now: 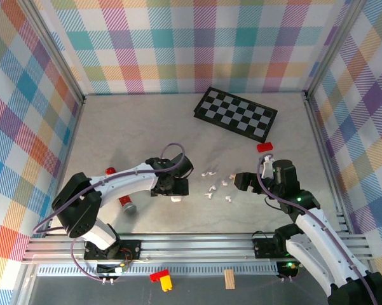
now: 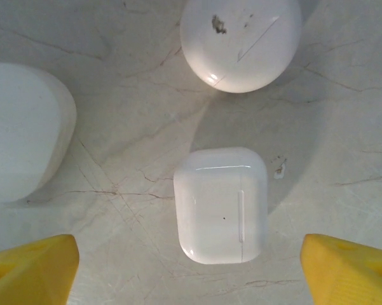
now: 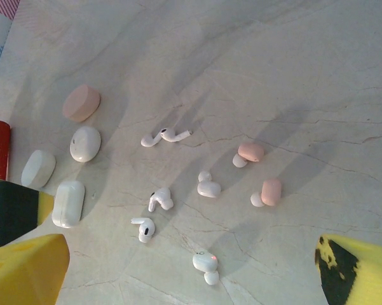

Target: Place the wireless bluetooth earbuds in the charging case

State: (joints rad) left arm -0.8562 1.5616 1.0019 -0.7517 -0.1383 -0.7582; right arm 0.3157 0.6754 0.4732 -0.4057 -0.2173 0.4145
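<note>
Okay, early step: on the desk (image 1: 127,133) no bud is seated yet. The left gripper (image 2: 191,283) hangs spread wide over the white charging case (image 2: 221,204), whose lid looks shut. The right gripper (image 3: 192,286), also wide and empty, faces the earbuds (image 3: 209,188), which lie scattered loose and apart from the case. Next, probably: left squeezes the case sides squarely, the lid gets opened, right picks one bud.

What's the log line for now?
left end effector open above closed case | right end effector open above earbuds | earbuds loose on table
</note>
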